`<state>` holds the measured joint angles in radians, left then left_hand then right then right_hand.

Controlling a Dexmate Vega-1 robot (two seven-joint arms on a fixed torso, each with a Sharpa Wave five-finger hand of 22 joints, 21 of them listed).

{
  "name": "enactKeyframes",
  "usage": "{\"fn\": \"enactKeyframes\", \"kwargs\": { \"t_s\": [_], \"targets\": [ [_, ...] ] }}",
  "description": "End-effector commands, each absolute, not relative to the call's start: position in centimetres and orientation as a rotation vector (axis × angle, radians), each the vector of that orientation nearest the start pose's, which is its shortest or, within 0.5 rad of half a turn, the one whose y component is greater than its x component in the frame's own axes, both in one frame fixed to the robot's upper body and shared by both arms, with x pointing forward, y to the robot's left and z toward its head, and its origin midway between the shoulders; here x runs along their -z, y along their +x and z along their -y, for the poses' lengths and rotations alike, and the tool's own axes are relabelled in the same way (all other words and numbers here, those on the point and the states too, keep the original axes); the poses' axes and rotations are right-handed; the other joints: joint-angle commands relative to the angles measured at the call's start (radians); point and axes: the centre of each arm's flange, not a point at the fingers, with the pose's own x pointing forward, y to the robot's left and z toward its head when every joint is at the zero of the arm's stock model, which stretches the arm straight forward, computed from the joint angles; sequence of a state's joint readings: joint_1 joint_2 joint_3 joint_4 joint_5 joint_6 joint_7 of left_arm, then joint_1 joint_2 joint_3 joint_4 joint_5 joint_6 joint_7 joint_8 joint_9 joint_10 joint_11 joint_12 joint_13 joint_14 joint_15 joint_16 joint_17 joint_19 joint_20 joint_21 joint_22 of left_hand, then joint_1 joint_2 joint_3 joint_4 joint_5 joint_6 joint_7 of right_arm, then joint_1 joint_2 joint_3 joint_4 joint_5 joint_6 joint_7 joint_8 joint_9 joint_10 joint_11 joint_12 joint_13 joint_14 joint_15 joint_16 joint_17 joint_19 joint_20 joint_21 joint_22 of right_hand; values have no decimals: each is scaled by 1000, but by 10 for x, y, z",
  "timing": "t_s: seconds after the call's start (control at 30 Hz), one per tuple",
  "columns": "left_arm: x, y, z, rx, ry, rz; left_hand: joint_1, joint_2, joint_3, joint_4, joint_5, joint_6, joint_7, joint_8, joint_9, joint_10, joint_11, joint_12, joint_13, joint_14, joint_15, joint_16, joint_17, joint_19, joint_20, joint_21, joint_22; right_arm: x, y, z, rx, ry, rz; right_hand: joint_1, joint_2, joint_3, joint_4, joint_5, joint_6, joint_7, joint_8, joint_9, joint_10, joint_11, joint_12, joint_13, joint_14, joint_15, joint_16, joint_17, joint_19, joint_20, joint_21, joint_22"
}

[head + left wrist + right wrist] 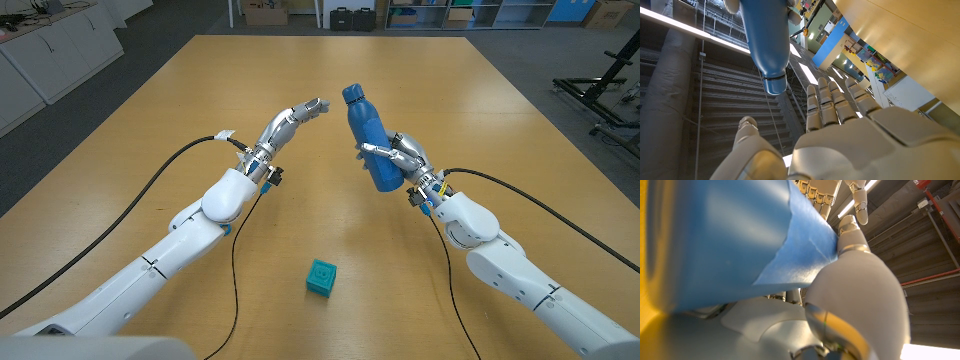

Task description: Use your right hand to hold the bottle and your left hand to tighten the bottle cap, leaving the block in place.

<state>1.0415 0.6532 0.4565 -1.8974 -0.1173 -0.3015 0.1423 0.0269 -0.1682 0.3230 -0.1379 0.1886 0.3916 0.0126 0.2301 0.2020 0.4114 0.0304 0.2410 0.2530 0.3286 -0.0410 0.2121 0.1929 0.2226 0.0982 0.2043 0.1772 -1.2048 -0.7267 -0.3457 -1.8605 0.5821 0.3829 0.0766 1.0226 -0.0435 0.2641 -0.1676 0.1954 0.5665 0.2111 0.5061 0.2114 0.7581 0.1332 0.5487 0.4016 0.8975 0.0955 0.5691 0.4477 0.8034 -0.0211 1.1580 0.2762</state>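
My right hand [398,155] grips a blue bottle [370,140] around its lower body and holds it lifted above the table, tilted with its blue cap [351,94] up and toward my left hand. In the right wrist view the bottle [725,240] lies close against my right hand [855,295]. My left hand [297,115] is raised just left of the cap, fingers apart and holding nothing, a small gap between them and the cap. The left wrist view has the cap [774,85] just beyond my left hand's [840,130] fingers. A teal block [321,277] sits on the table near the front.
The wooden table [150,120] stretches wide around both arms. Black cables [180,155] trail from each wrist across the tabletop. Cabinets and boxes stand beyond the far edge, and a black stand [600,95] is off to the right.
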Motion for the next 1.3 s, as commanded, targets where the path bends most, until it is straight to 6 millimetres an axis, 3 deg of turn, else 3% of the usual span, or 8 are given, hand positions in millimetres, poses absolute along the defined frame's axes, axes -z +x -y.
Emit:
{"fn": "enactKeyframes", "kwargs": {
  "t_s": [0.03, 1.3],
  "targets": [
    [-4, 510, -146, 401, 473, 957, -1, 6, -2, -2, 5, 7, -3, 7, 5, 2, 5, 1, 5, 5, -3, -1, 2, 6, 6, -2, 2, 46, 501, 215, -544, -131, 765, 194, 208, 156, 41, -3, 322, -259, 6, 5, 268, -255, 0, 4, 231, -305, 5, 4, 62, -204, 8, 1],
    [-10, 517, -135, 426, 464, 953, 1, 7, -7, -3, 6, 10, -5, 7, 6, 7, 3, 2, 5, 13, -3, 1, 2, 11, 12, -2, 2, 47, 496, 206, -581, -149, 767, 191, 207, 160, 38, -3, 324, -259, 2, 6, 270, -257, -7, 10, 233, -305, 1, 10, 59, -204, 20, -8]
  ]
}}
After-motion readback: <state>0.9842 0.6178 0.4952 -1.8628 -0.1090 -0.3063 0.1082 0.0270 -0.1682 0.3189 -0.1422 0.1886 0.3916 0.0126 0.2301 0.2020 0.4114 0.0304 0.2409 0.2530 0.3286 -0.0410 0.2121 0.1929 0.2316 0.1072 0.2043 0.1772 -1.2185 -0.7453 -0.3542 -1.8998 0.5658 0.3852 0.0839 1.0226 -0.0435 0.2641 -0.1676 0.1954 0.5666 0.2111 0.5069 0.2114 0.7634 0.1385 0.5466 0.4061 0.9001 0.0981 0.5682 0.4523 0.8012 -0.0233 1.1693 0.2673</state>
